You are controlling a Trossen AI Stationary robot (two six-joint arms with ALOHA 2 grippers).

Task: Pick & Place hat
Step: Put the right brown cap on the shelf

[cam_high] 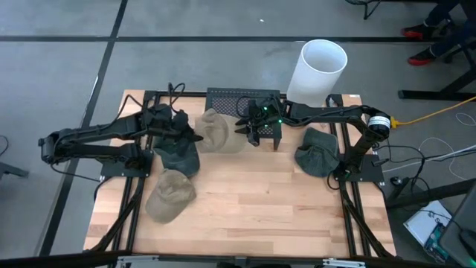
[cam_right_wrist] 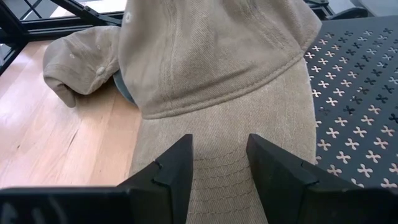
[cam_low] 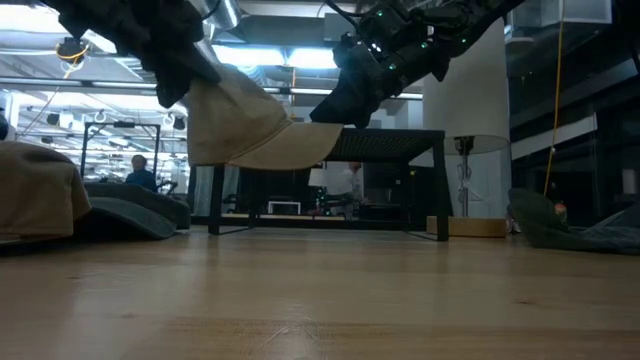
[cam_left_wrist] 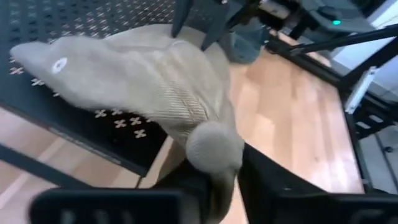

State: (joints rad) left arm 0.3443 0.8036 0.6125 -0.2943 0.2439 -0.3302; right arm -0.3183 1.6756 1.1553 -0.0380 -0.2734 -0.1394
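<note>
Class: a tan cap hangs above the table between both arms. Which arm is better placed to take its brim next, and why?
Right. The right end effector is open with the tan cap brim between its fingers, while the left end effector already grips the cap's crown.

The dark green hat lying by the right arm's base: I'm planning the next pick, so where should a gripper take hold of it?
Probably by a raised fold of the dark green hat, coming straight down. It lies slumped flat on the table, so no brim edge stands clear to pinch from the side.
</note>
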